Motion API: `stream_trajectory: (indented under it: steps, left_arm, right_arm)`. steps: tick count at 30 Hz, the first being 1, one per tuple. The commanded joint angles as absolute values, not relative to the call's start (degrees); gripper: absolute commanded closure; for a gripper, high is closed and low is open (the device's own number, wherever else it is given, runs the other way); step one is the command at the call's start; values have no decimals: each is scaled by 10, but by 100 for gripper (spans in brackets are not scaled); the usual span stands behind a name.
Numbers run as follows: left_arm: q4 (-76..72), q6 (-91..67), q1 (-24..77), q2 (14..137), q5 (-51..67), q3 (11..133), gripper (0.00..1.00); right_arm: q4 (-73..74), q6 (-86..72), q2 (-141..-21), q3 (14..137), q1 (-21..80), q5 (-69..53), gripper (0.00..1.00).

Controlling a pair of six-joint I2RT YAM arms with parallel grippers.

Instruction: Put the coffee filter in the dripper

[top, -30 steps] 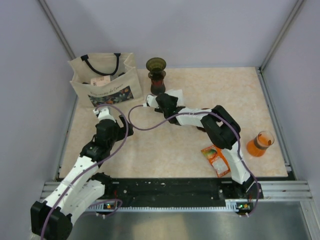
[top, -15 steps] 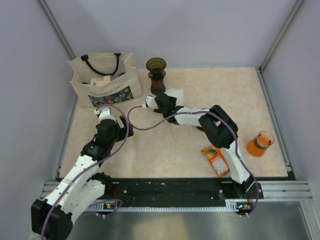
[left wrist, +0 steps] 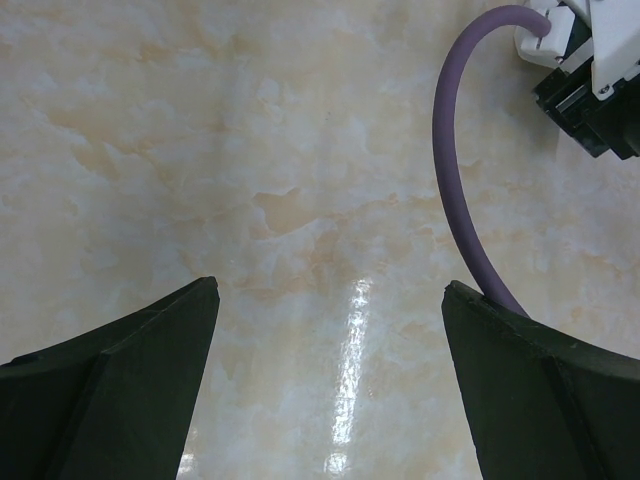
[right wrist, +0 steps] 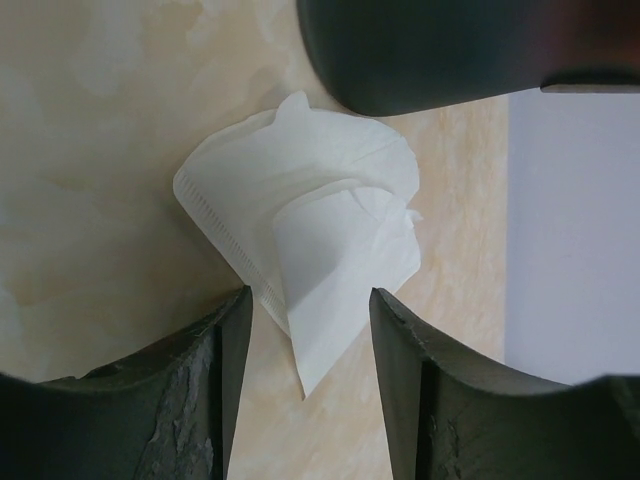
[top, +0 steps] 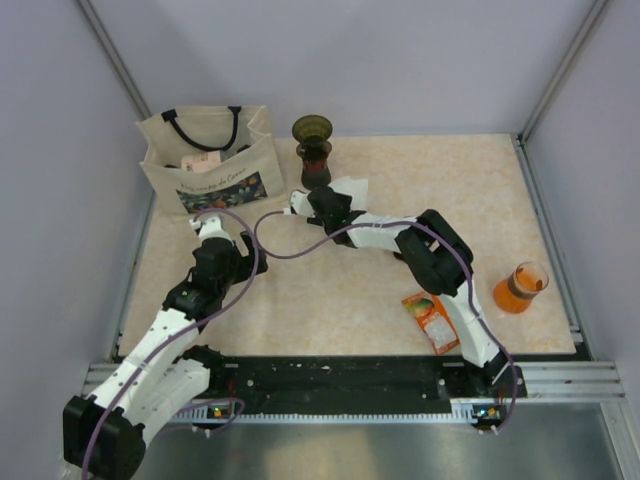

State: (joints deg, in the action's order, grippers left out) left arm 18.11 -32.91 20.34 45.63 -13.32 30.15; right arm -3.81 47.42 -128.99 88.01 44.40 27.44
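Note:
The dark olive-green dripper (top: 313,148) stands at the back of the table; its dark rounded edge (right wrist: 440,50) fills the top of the right wrist view. The white paper coffee filter (right wrist: 305,235) lies flat on the table just in front of it, and shows in the top view (top: 350,188). My right gripper (right wrist: 308,300) is low over it and open, one finger on each side of the filter's pointed corner, not touching it; it shows in the top view (top: 328,202). My left gripper (left wrist: 330,290) is open and empty over bare table, left of the filter (top: 212,232).
A beige tote bag (top: 205,160) stands at the back left. An orange cup (top: 520,288) and an orange snack packet (top: 432,320) are at the front right. The right arm's purple cable (left wrist: 450,180) loops over the table between the arms.
My right arm has crept slightly left and back toward the dripper. The left arm has barely moved. The filter lies where it was.

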Motion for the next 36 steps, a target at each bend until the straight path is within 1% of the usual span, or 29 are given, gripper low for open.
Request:
stream_trajectory:
  steps: [1, 2, 6, 8, 11, 13, 14, 19, 22, 29, 34, 36]
  left_arm:
    - [149, -329, 204, 454, -126, 309, 1]
    - [149, -328, 203, 453, -123, 309, 1]
    - [149, -327, 203, 455, -119, 308, 1]
    - [149, -327, 204, 456, -116, 308, 1]
    - [149, -328, 204, 454, -117, 308, 1]
    - [149, -327, 204, 454, -117, 308, 1]
    - [149, -328, 203, 454, -116, 308, 1]
    - [149, -328, 203, 451, -116, 308, 1]
    - [150, -329, 203, 448, -116, 307, 1]
    - [143, -333, 204, 443, -100, 305, 1]
    - [132, -339, 204, 442, -68, 308, 1]
    - [127, -345, 204, 440, -50, 312, 1]
  right_arm:
    - [-60, 468, -1305, 909, 444, 286, 50]
    - [-62, 468, -1304, 910, 444, 285, 54]
    - [-68, 468, -1303, 911, 442, 288, 61]
    - [-71, 468, -1303, 907, 443, 292, 72]
    - [-80, 466, -1296, 899, 444, 294, 80]
    - [-95, 465, -1289, 890, 444, 298, 98]
    - [-104, 463, -1284, 886, 444, 298, 100]
    - [-104, 436, -1255, 862, 444, 277, 100]
    - [-126, 414, -1211, 820, 444, 252, 100]
    - [-149, 348, -1090, 724, 445, 215, 100]
    - [-170, 268, -973, 637, 445, 157, 100]
    - [-193, 236, -921, 582, 445, 114, 100]
